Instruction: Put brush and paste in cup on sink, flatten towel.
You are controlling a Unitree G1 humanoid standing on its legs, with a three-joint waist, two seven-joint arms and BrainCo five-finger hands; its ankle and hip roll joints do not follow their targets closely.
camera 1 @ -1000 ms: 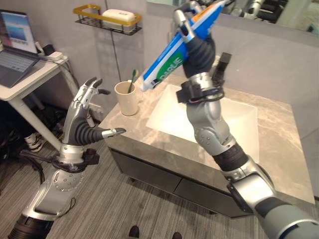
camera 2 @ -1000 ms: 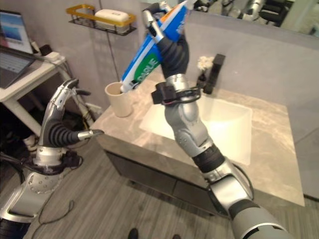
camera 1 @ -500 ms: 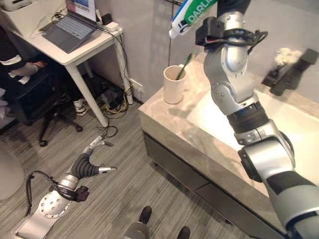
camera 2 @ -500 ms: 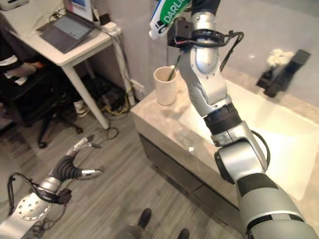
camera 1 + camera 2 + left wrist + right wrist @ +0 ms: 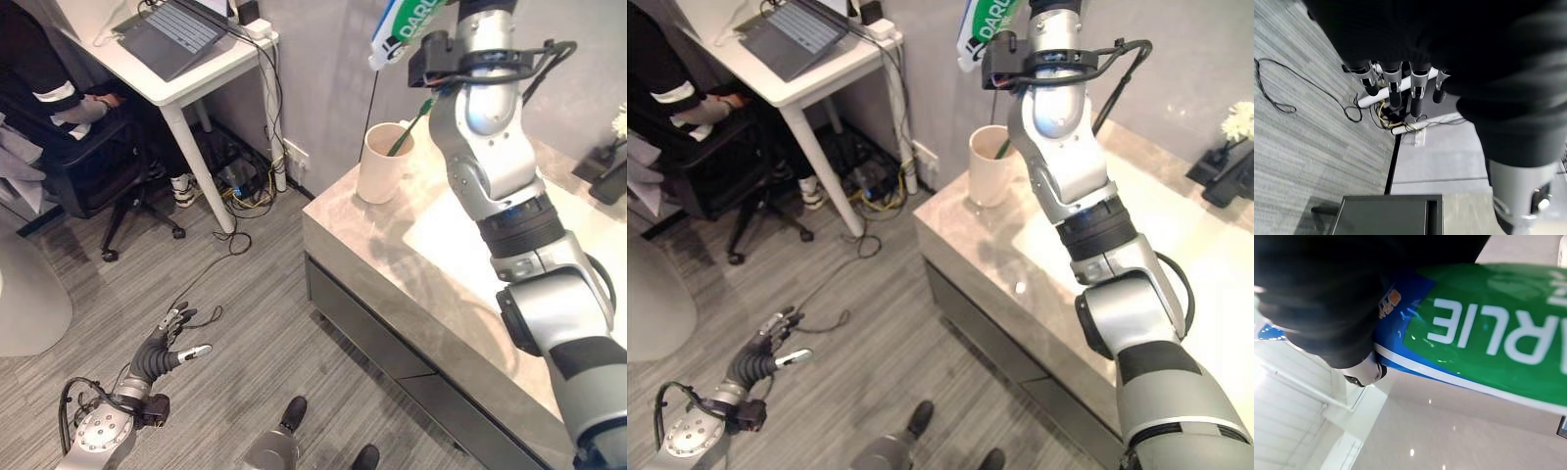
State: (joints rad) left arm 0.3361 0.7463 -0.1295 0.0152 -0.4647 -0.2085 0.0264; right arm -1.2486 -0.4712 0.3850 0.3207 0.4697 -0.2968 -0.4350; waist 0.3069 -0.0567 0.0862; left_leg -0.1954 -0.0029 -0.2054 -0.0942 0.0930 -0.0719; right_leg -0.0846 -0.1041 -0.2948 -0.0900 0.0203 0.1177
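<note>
The right hand (image 5: 1327, 308) grips the paste tube (image 5: 1488, 333), seen close in its wrist view. In the left eye view the paste tube sits at the top edge, raised above the cup (image 5: 382, 162) on the counter (image 5: 392, 255), likely for dropping in beside the brush (image 5: 411, 122). Lower left, the left hand (image 5: 167, 343) hangs relaxed, holding nothing, well above the floor (image 5: 235, 323).

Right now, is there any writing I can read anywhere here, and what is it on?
Toothpaste tube: big white letters on its green band, cut off at the picture's edge; no whole word reads.
Laptop: anything on it is too small to read.
Cup: no print.
</note>
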